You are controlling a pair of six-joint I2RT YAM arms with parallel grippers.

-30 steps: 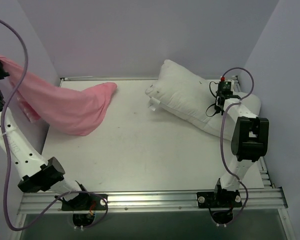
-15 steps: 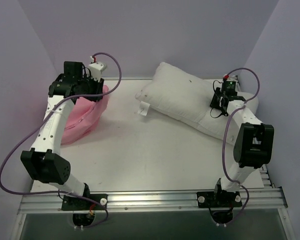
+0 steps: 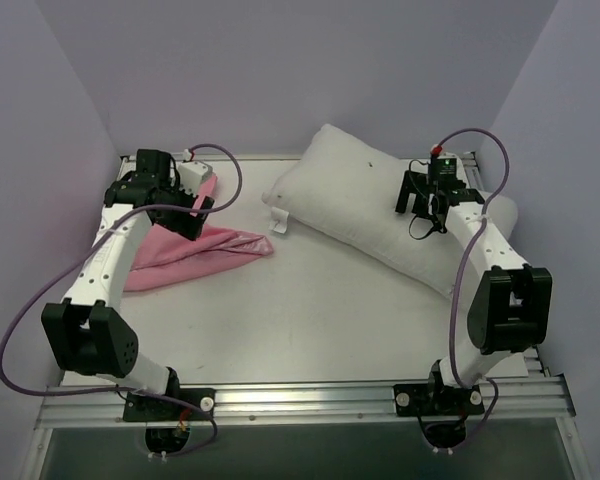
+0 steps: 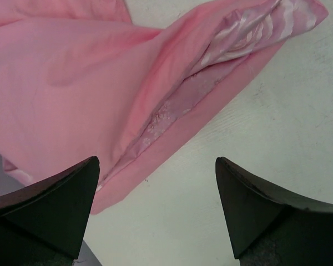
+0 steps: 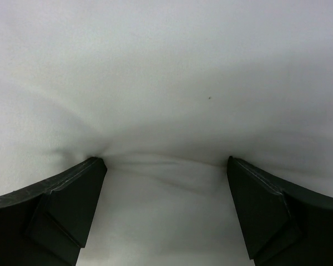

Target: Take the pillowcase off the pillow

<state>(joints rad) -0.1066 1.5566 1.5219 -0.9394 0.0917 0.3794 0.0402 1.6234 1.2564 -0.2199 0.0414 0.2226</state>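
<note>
The pink pillowcase (image 3: 195, 255) lies crumpled on the left of the table, apart from the pillow. In the left wrist view the pillowcase (image 4: 100, 83) shows a pale satin inner fold. My left gripper (image 3: 195, 210) hovers over its far edge, open, with pink fabric and bare table between its fingers (image 4: 157, 166). The plump white pillow (image 3: 360, 200) lies slantwise at the back right. My right gripper (image 3: 417, 195) stands open on top of it. Its fingertips dent the pillow (image 5: 166, 83), and creased white fabric runs between them (image 5: 166, 166).
A small white tag (image 3: 278, 222) hangs off the pillow's left end. Purple walls close in the table on the left, back and right. An aluminium rail (image 3: 300, 395) with both arm bases runs along the near edge.
My left arm swung in from the far left wall and let go of the pillowcase, which dropped onto the table. My right gripper opened on the pillow, which shifted slightly left.
</note>
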